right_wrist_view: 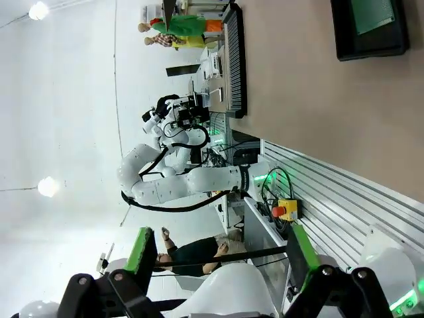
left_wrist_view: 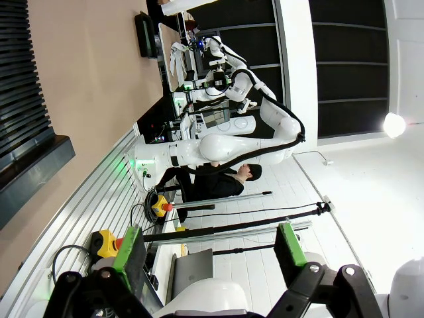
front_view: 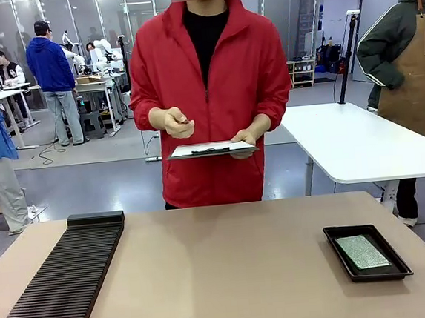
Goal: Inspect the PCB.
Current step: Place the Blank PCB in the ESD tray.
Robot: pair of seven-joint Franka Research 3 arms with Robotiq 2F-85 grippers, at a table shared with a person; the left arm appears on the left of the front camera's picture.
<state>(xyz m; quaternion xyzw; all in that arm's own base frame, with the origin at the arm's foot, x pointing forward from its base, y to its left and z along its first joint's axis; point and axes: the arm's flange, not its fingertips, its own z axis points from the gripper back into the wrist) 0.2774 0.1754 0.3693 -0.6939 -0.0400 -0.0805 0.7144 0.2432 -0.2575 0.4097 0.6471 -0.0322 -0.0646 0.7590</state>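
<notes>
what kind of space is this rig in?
Likely a robotics lab or data-collection hall: other white robot arms at a far workbench, open grey floor with white work tables, and a pale-green PCB in a shallow black tray.

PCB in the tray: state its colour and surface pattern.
The PCB is pale green with a fine dotted grid, clearest in the front view.

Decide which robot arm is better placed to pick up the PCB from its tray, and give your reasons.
Probably the right. The PCB lies in the black tray on the table's right side, the right arm's side; the ridged black rack occupies the left. Both grippers stand open and empty.
</notes>
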